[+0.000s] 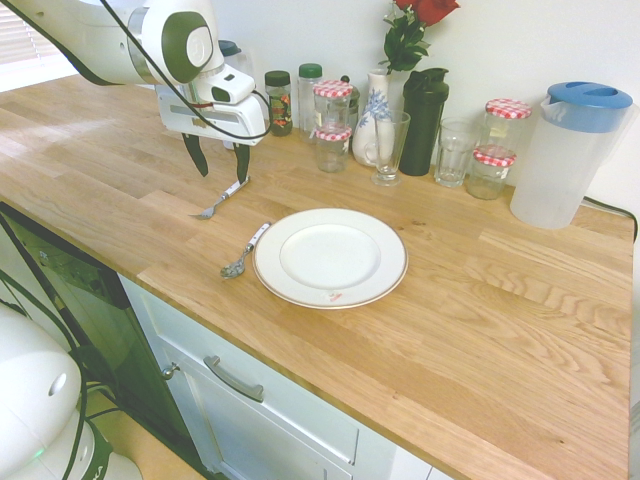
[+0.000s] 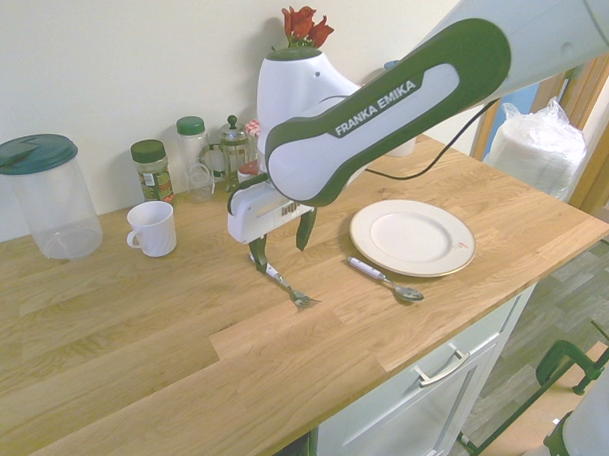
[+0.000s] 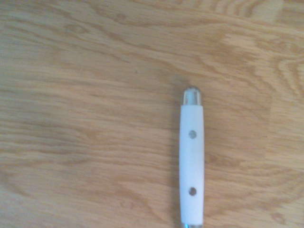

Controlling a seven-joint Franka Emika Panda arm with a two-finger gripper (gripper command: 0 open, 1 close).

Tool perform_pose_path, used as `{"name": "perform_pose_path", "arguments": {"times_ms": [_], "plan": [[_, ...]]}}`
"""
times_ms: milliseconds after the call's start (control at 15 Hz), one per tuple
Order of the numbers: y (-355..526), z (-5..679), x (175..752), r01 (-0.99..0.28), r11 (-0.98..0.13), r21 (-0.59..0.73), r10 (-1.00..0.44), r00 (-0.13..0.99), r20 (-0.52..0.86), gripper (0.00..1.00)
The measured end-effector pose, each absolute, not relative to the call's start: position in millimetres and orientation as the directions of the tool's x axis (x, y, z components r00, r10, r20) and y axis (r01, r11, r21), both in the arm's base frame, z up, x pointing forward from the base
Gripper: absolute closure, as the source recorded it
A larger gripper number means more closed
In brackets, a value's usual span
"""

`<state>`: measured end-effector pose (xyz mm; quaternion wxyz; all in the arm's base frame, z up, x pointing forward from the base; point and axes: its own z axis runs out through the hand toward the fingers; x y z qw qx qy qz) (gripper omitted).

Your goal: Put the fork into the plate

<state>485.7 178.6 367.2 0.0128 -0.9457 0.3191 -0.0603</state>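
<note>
**Open gripper above the fork handle; a thin, flat pick ahead**

The white Franka arm's two-finger gripper (image 1: 219, 165) points straight down with its dark green fingers (image 2: 258, 253) spread wide and nothing between them. It hangs over the pale handle end of the small silver metal fork (image 1: 221, 198), which lies flat on the oak-coloured wooden countertop (image 1: 480, 300). In the wrist view the white handle with its two rivets (image 3: 192, 161) sits right of centre, so the gripper may not be squarely over it yet.

The likeliest trouble, as I judge it: the fork is slim and lies flush on the wood, so fingers closing too high would slip off it, and fingers driven too low would press into the countertop. An off-centre grip near the handle's tip could let the tined end droop or swing out on lifting.

The similar silver spoon with a rounded bowl (image 1: 243, 252) lies nearby, just beside the large round white plate with a thin brownish rim (image 1: 385, 290); it could be nudged during the carry. The fork itself lies apart from the plate, beyond the spoon on the plate's left side.
</note>
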Motion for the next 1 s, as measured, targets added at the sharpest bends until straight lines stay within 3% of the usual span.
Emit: {"name": "perform_pose_path", "arguments": {"times_ms": [133, 200, 1000], "plan": [[184, 354, 496, -0.603, -0.796, -0.057, -0.606, 0.790, 0.092, 0.00], [186, 351, 501, -0.606, -0.793, -0.063, -0.609, 0.788, 0.090, 1.00], [179, 331, 516, -0.628, -0.772, -0.102, -0.636, 0.768, 0.083, 1.00]]}}
